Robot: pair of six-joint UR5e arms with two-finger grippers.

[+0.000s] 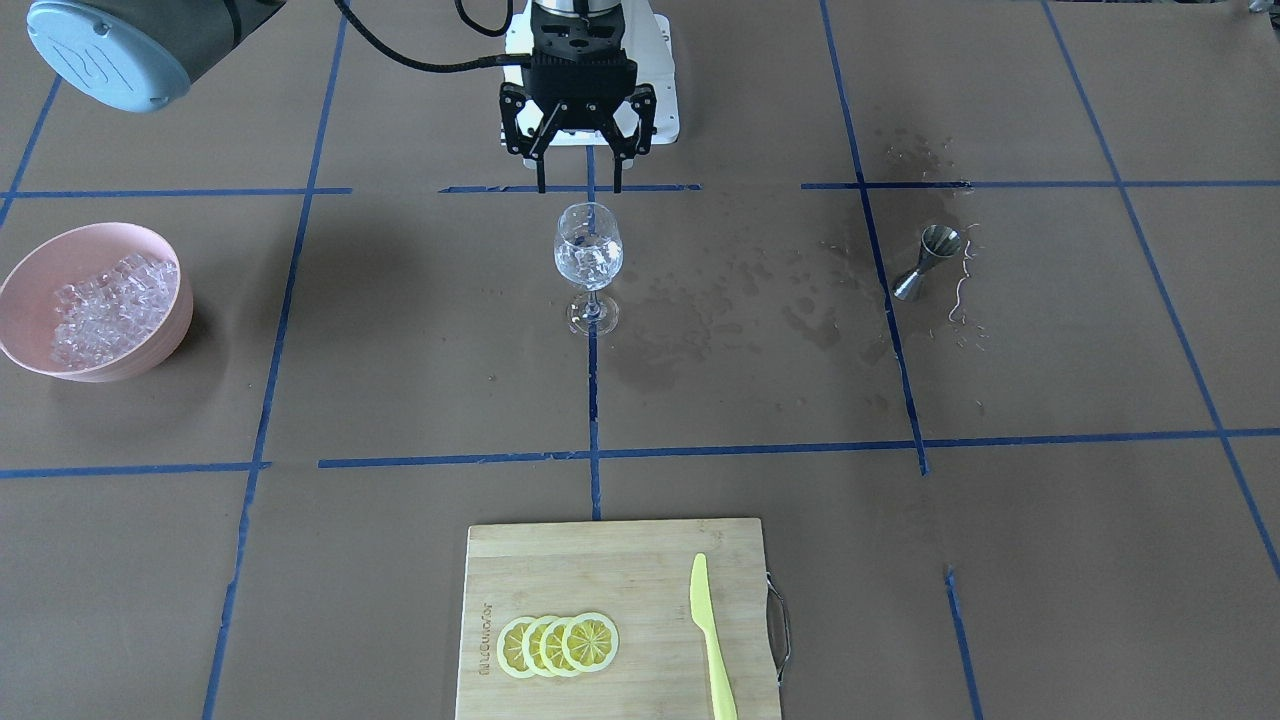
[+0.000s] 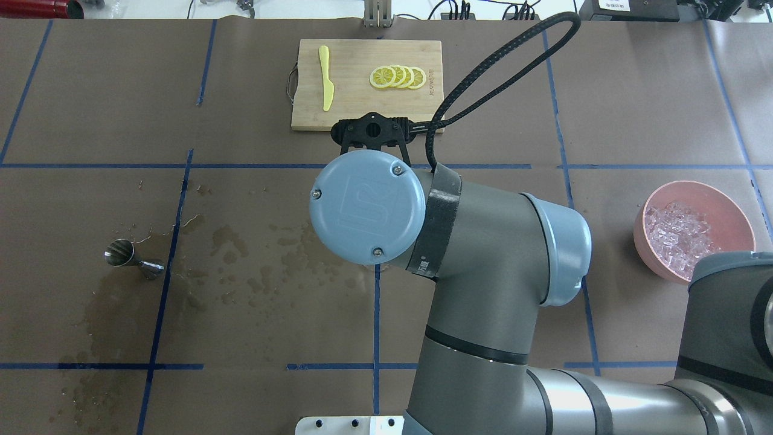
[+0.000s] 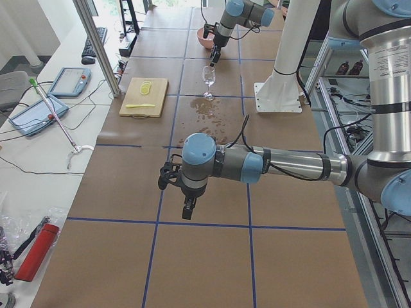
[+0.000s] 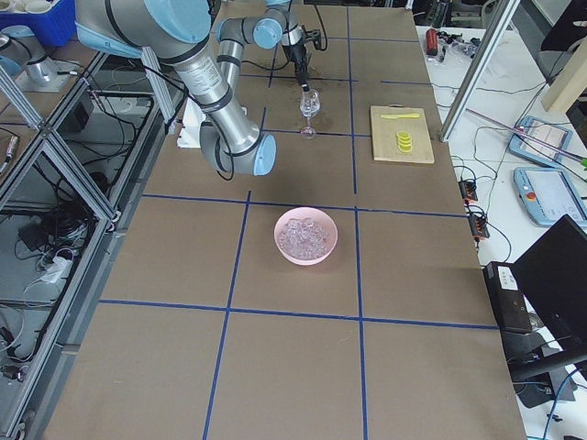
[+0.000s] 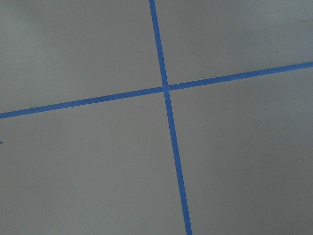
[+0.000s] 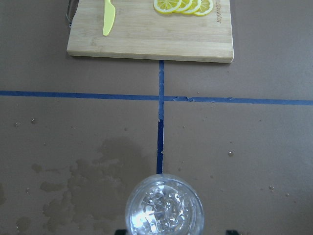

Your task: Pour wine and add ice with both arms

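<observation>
Just above the wine glass (image 1: 588, 255) of ice (image 1: 587, 263), right gripper (image 1: 580, 187), fingers (image 1: 541, 172) spread, left gripper (image 3: 187, 210) well away, empty, cannot tell if open or closed.

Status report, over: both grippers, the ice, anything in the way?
Right gripper open, empty, above the wine glass. Left gripper over the table, empty, open or closed unclear. Ice in the glass, more in pink bowl. Nothing blocking; wet patches beside glass.

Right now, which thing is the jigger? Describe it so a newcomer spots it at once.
Start at the wine glass in the table's middle and follow the wet stains toward the robot's left side. At their far end, past a blue tape line, is the jigger: small, hourglass-shaped, grey metal, unlike the clear glass or the pink bowl.
</observation>
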